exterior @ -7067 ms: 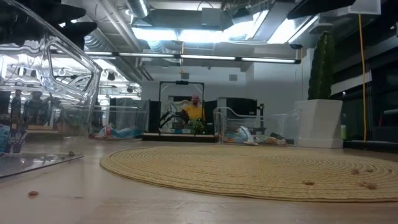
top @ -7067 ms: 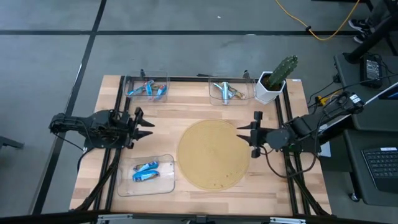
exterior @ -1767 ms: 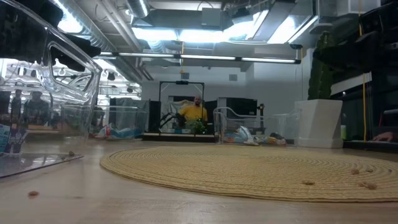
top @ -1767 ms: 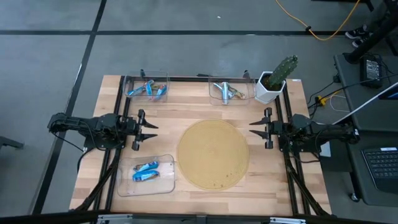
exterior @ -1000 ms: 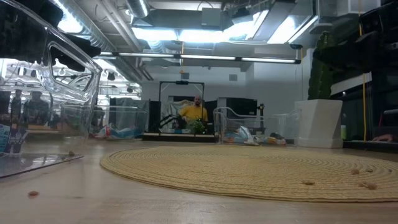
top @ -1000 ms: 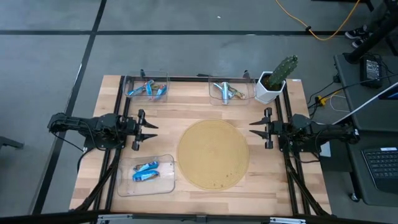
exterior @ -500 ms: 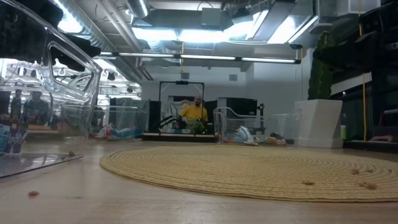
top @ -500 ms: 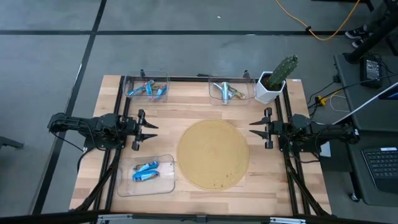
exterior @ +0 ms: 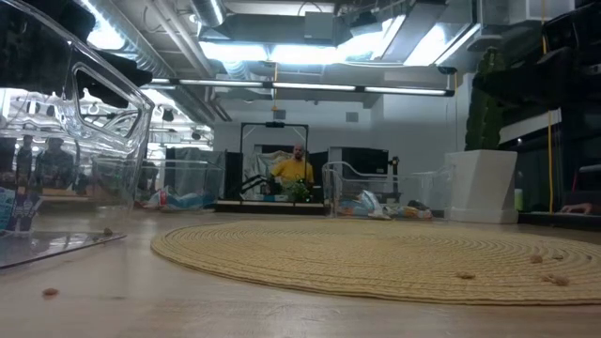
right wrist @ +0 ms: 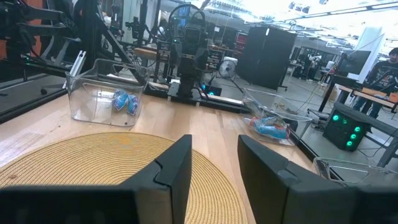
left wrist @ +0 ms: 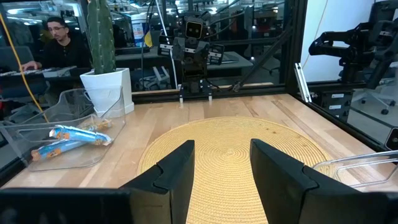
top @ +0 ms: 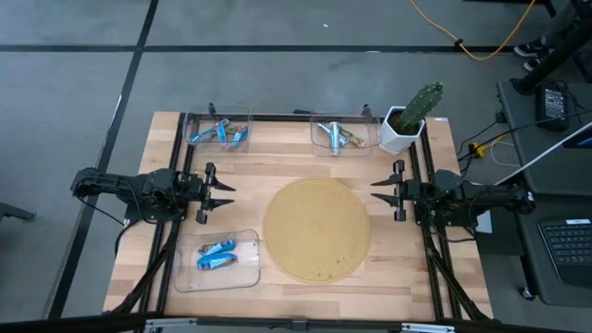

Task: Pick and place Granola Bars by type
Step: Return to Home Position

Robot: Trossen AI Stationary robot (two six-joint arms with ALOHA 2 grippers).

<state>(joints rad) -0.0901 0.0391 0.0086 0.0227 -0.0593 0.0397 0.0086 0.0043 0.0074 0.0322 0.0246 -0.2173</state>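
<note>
The granola bars lie in three clear trays. Blue bars (top: 217, 254) are in the near-left tray (top: 248, 270). More blue ones (top: 222, 133) sit in the far-left tray (top: 196, 122), and silvery bars (top: 333, 135) in the far-middle tray (top: 363, 143). My left gripper (top: 225, 193) hovers level at the table's left side, open and with nothing between its fingers (left wrist: 180, 171). Opposite it at the right side, my right gripper (top: 376, 191) is also open, with nothing between its fingers (right wrist: 175, 165). Both point toward the round woven mat (top: 317, 229) between them.
A cactus in a white pot (top: 407, 122) stands at the far right corner beside the far-middle tray. Black frame rails (top: 176, 176) run along the table's left, right and far sides. People sit in the room beyond the table (exterior: 293, 169).
</note>
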